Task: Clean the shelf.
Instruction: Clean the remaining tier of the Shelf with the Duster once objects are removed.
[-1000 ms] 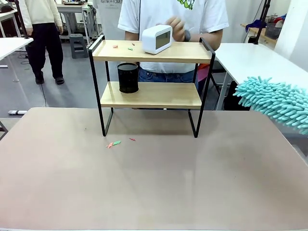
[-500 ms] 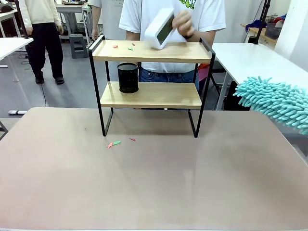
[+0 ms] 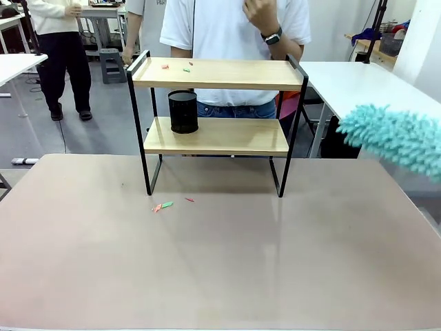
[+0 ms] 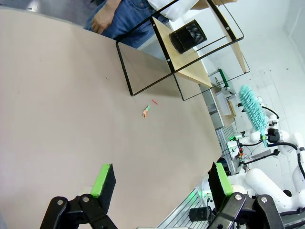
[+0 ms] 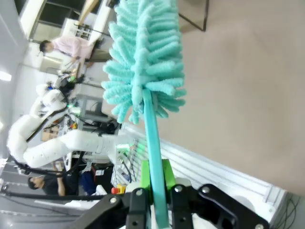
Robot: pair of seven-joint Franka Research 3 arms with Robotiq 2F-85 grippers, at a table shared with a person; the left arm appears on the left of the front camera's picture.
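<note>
Though apart, shelf (image 4: 190,64) beyond left tool (image 4: 161,179)

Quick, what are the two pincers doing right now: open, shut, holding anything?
Left pincer: open, holding nothing.
Right pincer: closed on the handle of the teal duster.

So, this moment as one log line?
right gripper: shut on teal fluffy duster | left gripper: open | two-tier wooden shelf: coloured scraps on top
</note>
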